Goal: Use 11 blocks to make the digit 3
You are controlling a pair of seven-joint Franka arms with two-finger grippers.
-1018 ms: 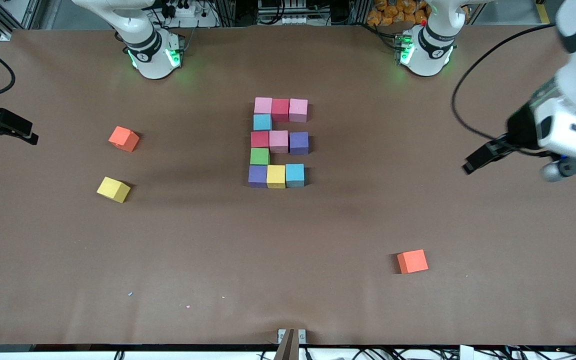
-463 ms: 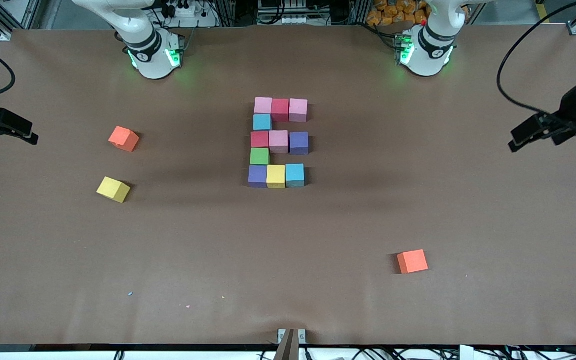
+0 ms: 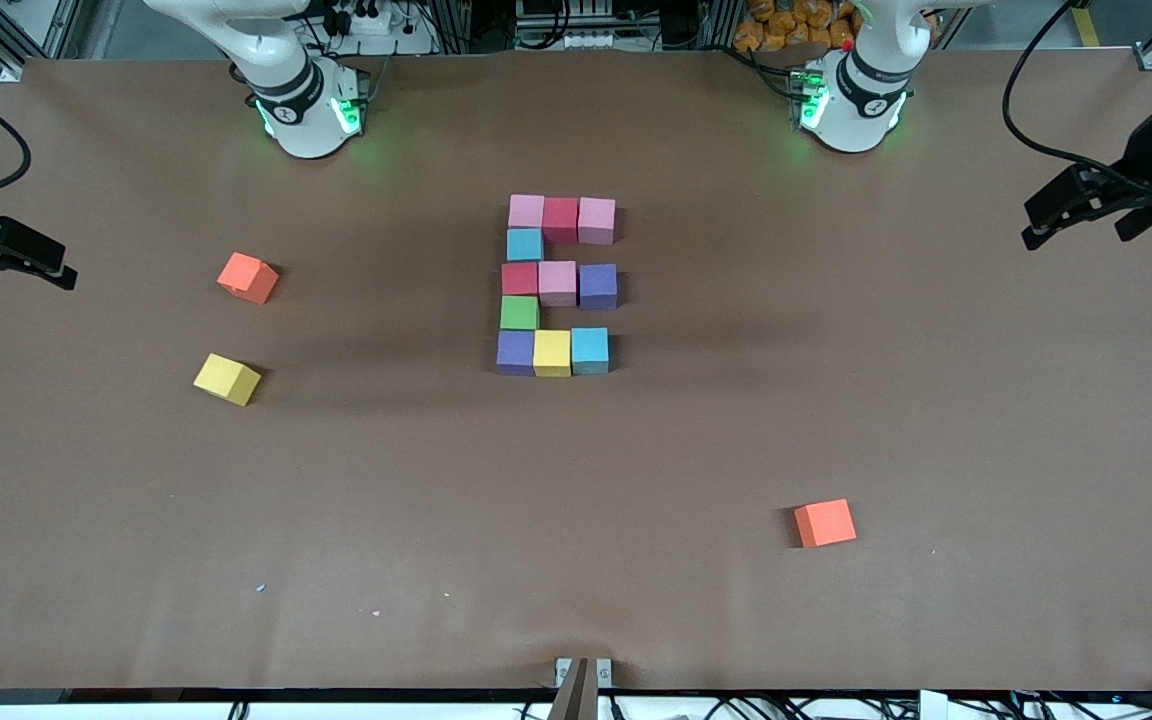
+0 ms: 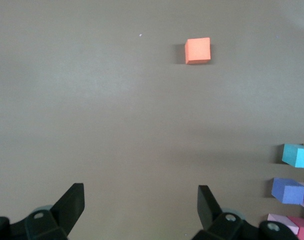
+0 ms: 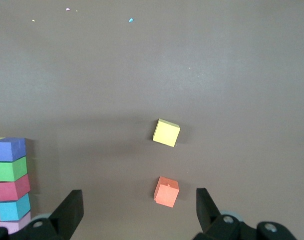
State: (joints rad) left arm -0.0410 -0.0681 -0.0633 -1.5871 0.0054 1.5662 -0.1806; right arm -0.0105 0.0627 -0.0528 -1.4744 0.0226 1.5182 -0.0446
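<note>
Front view: the digit 3, eleven touching blocks in pink, red, sky-blue, purple, green and yellow, lies mid-table between both arms' ends; a loose yellow cube and two orange cubes lie well apart from it. Left wrist view: left hand open, empty, above bare table. Right wrist view: right hand open, empty, waiting.

I see the digit 3 in pink, red, sky-blue, purple, green, yellow; a loose yellow cube; two orange cubes on the brown table.
</note>
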